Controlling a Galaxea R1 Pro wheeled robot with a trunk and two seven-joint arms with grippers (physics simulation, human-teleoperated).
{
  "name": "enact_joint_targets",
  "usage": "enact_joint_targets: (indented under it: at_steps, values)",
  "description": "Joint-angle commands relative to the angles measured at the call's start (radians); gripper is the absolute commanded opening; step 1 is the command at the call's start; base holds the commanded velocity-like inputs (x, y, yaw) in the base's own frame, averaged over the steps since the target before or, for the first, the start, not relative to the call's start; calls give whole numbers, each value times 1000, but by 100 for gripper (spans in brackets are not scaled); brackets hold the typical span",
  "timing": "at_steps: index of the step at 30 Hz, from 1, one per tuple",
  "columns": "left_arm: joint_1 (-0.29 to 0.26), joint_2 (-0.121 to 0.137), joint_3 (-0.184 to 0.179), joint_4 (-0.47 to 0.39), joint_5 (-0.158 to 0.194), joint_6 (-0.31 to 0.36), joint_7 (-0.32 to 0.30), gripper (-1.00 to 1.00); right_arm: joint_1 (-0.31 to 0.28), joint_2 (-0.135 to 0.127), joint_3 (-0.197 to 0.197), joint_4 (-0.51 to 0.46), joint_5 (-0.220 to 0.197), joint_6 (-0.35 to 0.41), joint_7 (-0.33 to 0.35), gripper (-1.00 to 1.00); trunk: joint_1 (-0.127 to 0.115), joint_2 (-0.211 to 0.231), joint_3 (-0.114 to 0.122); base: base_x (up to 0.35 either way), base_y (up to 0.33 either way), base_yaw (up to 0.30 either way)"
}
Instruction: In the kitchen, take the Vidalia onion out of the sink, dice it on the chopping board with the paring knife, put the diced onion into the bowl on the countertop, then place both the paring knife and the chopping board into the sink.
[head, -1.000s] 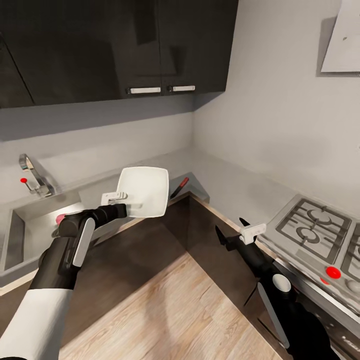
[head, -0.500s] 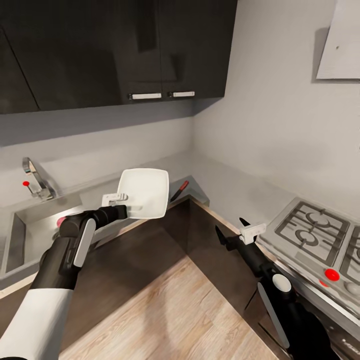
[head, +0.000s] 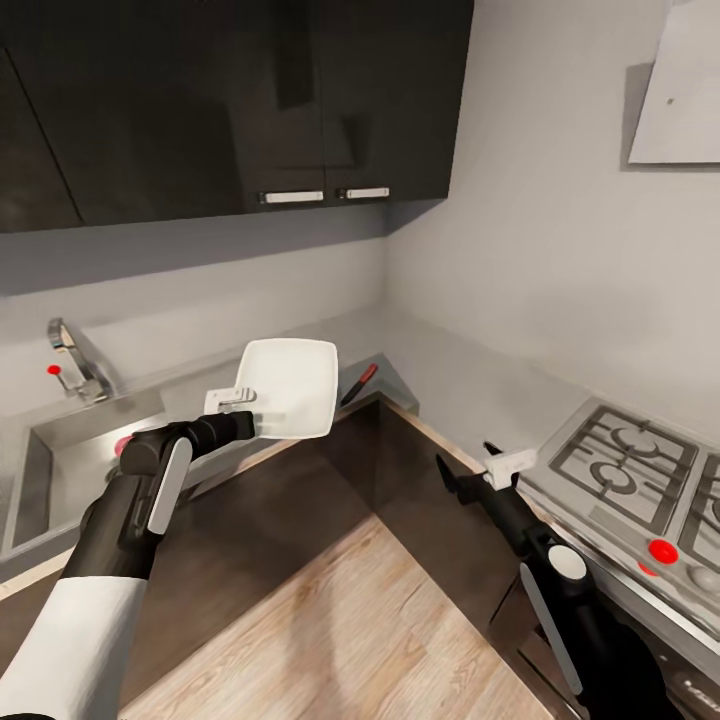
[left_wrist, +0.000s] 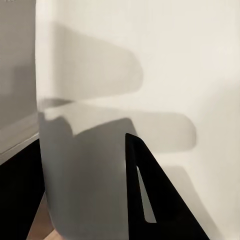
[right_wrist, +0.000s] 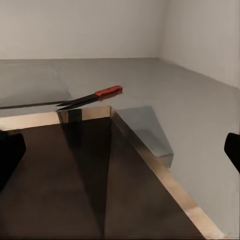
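So the left gripper (head: 245, 417) is pinched onto the near edge of the white bowl (head: 291, 386) and holds it up in the air, tilted so its face points toward the camera, over the front edge of the grey countertop (head: 440, 375) near the inside corner. In the left wrist view the bowl (left_wrist: 150, 75) is pretty much a white wall right in front of the lens, with one dark finger (left_wrist: 150, 200) lying flat against it. The knife (head: 359, 383) lies on the countertop just past the bowl's right edge, red handle toward the back wall, dark blade pointing toward the counter's front edge; the right wrist view shows the knife (right_wrist: 92, 97) flat on the grey surface close to the metal trim at the corner. The sink (head: 60, 440) is off to the left with its tap (head: 72, 362) (red dot on it), and a bit of the pinkish onion (head: 122, 446) peeks out from behind the left arm, down in the basin. The right gripper (head: 470, 472) hangs over the floor in front of the cabinets near the stove (head: 625, 460), fingers spread apart with nothing between them. Dark wall cupboards (head: 230, 100) run above the counter.
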Motion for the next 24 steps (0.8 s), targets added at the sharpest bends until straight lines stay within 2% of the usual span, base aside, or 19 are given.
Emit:
enact_joint_targets:
  at_steps: [1, 7, 24]
  values:
    - [-1, 0, 1, -1, 2, 6, -4, -100, -1, -1, 0, -2, 1, 13, 2, 100, 1, -2, -2, 0, 0, 37]
    - [-1, 0, 1, -1, 2, 6, -4, -100, -1, -1, 0, -2, 1, 19, 2, 100, 1, -2, -2, 0, 0, 217]
    - [-1, 0, 0, -1, 2, 6, -4, -100, -1, -1, -2, -2, 1, 20, 2, 100, 1, -2, -2, 0, 0, 294]
